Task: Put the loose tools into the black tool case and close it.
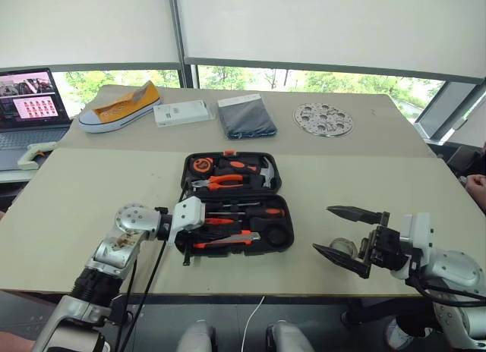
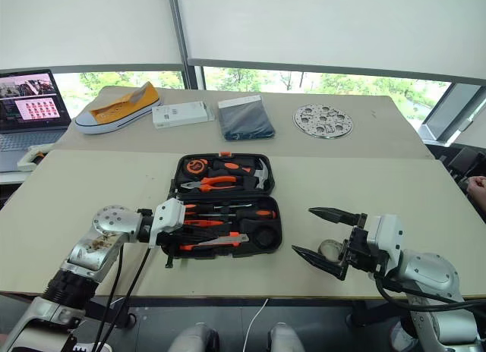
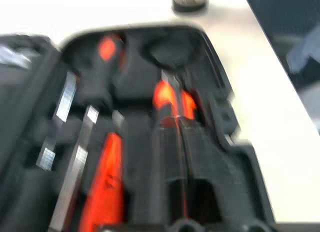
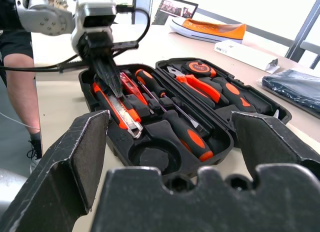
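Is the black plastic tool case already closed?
No, the black plastic tool case lies open on the table, with orange-handled tools showing in both halves.

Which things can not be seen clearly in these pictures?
- Grey tape roll: head views, half hidden behind the open right end effector.
- Left end effector: shut over the utility knife; touching or not, cannot tell.
- Case slots: left wrist view, blurred.
- Laptop: cut by the edge.

Tool case (image 1: 231, 204) matt black plastic; table (image 1: 91, 193) smooth matt; cloth (image 1: 246, 117) dark fabric.
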